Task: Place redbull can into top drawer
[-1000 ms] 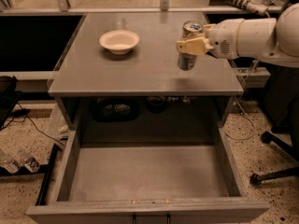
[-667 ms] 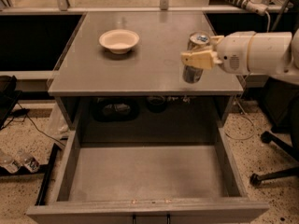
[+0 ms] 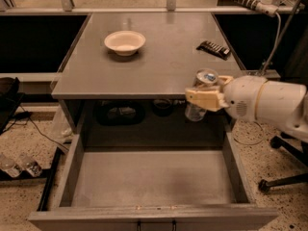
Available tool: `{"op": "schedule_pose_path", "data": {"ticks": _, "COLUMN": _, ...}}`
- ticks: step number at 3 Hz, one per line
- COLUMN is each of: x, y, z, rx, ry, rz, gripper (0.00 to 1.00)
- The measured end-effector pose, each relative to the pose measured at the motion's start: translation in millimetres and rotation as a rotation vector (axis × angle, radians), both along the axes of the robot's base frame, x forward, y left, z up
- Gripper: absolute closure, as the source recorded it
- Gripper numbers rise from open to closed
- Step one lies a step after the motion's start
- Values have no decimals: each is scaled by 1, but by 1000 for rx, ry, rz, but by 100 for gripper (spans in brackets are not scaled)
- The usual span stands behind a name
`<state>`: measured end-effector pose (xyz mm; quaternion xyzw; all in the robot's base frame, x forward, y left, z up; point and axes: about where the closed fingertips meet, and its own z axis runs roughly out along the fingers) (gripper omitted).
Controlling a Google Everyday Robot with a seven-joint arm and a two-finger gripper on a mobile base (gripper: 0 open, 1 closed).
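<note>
The redbull can (image 3: pixel 201 94) is a slim silver-and-blue can with a shiny top. My gripper (image 3: pixel 206 99) is shut on it, its tan fingers (image 3: pixel 203 99) wrapped round the can's middle. The can is held upright in the air, just past the table's front edge and above the back right part of the open top drawer (image 3: pixel 150 178). The drawer is wide, grey and pulled fully out, with a flat bare bottom. My white arm (image 3: pixel 267 105) comes in from the right.
A white bowl (image 3: pixel 124 42) sits on the grey tabletop (image 3: pixel 159 57) at the back left. A flat dark ribbed packet (image 3: pixel 214 49) lies at the back right. A chair base (image 3: pixel 284 177) stands on the floor at the right.
My gripper has carried the can off the tabletop, forward and down, from above the table's right side to over the open drawer.
</note>
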<state>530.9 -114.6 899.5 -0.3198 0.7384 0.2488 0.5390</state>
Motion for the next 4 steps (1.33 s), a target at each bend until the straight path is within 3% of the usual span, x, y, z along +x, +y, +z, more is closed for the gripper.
{"op": "schedule_pose_path", "data": {"ticks": 1, "x": -18, "y": 25, "z": -66, "rx": 49, "ry": 103, "rz": -24, "gripper": 100}}
{"op": "schedule_pose_path", "data": {"ticks": 3, "x": -17, "y": 29, "z": -73, "rx": 50, "ry": 116, "rz": -23, "gripper": 100}}
{"op": "schedule_pose_path", "data": {"ticks": 4, "x": -15, "y": 44, "z": -113, "rx": 28, "ry": 117, "rz": -28, "gripper": 100}}
